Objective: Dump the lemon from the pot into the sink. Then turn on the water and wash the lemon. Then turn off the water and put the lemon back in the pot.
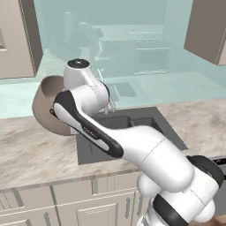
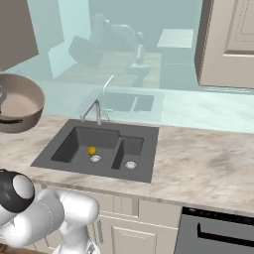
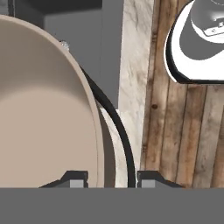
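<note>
Fingers (image 3: 107, 178) clamped on the pot (image 3: 48, 109) rim — pot tilted, lemon (image 2: 92, 150) in the sink (image 2: 144, 149).

1. A home kitchen.
2. A dark double sink (image 2: 101, 149) with a silver faucet (image 2: 94, 110) sits in a marble-look counter (image 2: 198, 163).
3. Beige cupboards (image 1: 88, 207) run beneath; wall cabinets (image 2: 230, 42) hang above.
4. A dishwasher front (image 2: 213, 233) shows near right.
5. The floor (image 3: 183, 131) is wood plank.
</note>
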Available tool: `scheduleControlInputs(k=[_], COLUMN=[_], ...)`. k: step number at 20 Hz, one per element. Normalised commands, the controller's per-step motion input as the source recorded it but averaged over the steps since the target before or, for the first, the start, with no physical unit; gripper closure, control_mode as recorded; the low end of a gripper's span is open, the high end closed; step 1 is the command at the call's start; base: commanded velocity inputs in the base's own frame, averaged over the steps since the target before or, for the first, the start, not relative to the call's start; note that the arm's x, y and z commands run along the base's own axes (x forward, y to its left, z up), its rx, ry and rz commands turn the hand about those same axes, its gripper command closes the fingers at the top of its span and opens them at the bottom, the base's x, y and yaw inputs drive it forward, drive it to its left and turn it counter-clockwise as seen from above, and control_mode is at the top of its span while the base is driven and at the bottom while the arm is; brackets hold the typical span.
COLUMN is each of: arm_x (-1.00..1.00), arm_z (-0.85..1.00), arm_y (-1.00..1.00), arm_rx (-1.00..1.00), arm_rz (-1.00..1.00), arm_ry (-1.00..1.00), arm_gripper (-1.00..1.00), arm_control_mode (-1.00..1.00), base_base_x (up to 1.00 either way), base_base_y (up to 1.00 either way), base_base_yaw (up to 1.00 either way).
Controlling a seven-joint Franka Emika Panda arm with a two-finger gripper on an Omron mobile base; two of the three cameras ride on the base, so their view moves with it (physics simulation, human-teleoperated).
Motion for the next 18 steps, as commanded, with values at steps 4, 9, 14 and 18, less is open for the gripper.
scheduleControlInputs(k=[4, 9, 14, 18], arm_x=[0.0, 0.01, 0.16, 0.18], arm_z=[-0.59, -0.64, -0.55, -0.43], arm_y=[0.31, 0.25, 0.26, 0.24], arm_rx=[-0.11, -0.01, 0.0, 0.0], arm_rz=[0.0, 0.0, 0.0, 0.0], arm_ry=[0.0, 0.0, 0.0, 0.0], arm_gripper=[1.0, 1.0, 1.0, 1.0], arm_control_mode=[-1.0, -1.0, -1.0, -1.0], base_base_x=[0.0, 0.0, 0.0, 0.0], base_base_y=[0.0, 0.0, 0.0, 0.0], base_base_yaw=[0.0, 0.0, 0.0, 0.0])
